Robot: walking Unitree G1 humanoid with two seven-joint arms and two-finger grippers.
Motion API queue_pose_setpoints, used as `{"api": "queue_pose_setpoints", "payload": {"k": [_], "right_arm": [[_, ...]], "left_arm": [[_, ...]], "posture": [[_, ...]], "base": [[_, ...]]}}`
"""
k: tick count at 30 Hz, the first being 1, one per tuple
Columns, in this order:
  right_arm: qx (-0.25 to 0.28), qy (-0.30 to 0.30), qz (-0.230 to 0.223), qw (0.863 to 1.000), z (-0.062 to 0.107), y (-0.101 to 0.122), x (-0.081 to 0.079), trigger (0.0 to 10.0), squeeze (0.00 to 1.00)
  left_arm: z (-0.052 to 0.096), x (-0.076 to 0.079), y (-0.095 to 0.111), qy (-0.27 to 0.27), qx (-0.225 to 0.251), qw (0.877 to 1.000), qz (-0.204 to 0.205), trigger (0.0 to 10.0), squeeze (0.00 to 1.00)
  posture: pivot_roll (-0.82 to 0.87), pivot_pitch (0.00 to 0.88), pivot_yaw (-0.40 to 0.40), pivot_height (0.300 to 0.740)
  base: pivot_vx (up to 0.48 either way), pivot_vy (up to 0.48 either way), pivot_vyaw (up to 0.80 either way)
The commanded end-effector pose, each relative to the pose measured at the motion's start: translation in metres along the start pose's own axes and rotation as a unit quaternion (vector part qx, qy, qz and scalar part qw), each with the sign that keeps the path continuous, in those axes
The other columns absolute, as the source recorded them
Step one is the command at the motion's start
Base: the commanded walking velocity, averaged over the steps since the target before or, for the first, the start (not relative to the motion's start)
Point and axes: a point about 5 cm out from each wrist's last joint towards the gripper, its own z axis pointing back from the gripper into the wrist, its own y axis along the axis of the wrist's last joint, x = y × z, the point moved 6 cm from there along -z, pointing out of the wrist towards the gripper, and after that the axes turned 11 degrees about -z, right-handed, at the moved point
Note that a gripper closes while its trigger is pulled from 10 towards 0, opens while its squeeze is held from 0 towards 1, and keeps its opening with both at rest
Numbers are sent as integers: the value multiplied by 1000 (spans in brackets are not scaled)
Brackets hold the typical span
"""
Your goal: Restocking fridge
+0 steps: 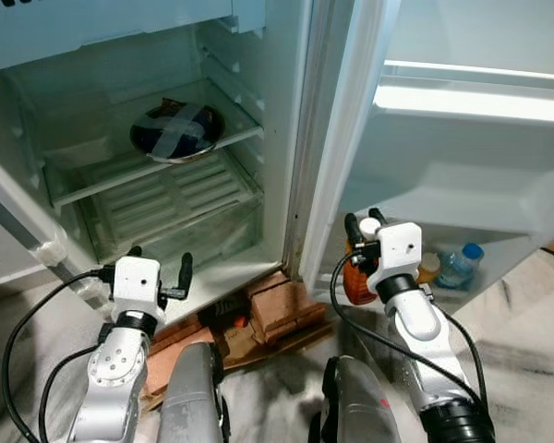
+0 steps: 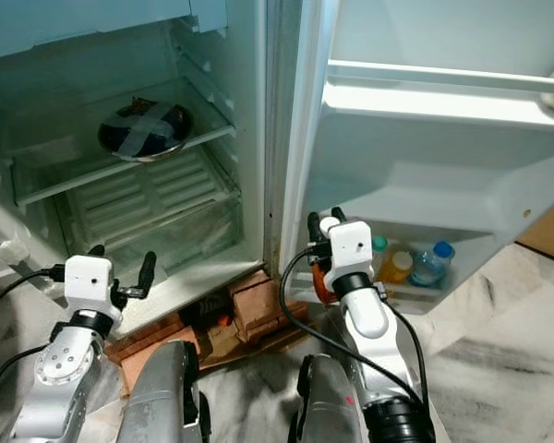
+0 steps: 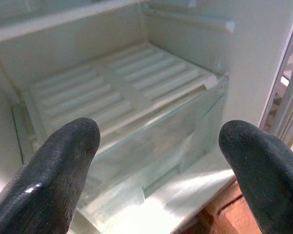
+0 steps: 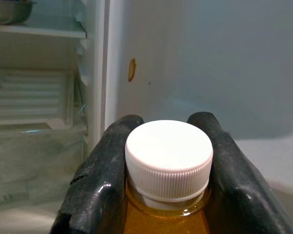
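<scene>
Amber bottle with white cap — pinched at the neck by right pincer, just before the door shelf. Likely full, heavy, slick; neck hold suits. Left pincer spread, idle by the fridge.

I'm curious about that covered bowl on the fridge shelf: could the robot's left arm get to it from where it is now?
Probably yes. The left gripper is open and empty in front of the fridge's lower part, and the bowl sits on the shelf above with nothing between them; it would need to rise and reach in.
</scene>
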Motion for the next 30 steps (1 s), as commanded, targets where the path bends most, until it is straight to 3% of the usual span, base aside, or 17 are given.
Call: {"api": "queue_pose_setpoints", "payload": {"k": [1, 5, 19, 22, 30], "right_arm": [[3, -9, 2, 1000, -3, 2, 4, 10000, 0], [0, -9, 14, 1000, -4, 0, 2, 10000, 0], [4, -20, 50, 999, -25, 7, 5, 10000, 0], [36, -27, 47, 998, -39, 26, 8, 10000, 0], [100, -21, 108, 989, -77, 72, 10, 10000, 0]], "left_arm": [[3, -1, 0, -5, -2, 1000, -8, 10000, 0], [6, -3, 0, -3, -5, 1000, -8, 10000, 0], [17, -14, 5, 2, -13, 1000, -13, 10000, 0], [22, -20, 9, 2, -14, 1000, -16, 10000, 0], [34, -23, 14, -12, -24, 999, -22, 10000, 0]], "posture": [[89, 158, -17, 591], [96, 179, -18, 561], [126, 275, -17, 561], [140, 317, -13, 561], [194, 374, -8, 561]], "base": [[0, 0, 0], [0, 0, 0], [0, 0, 0], [0, 0, 0], [0, 0, 0]]}}
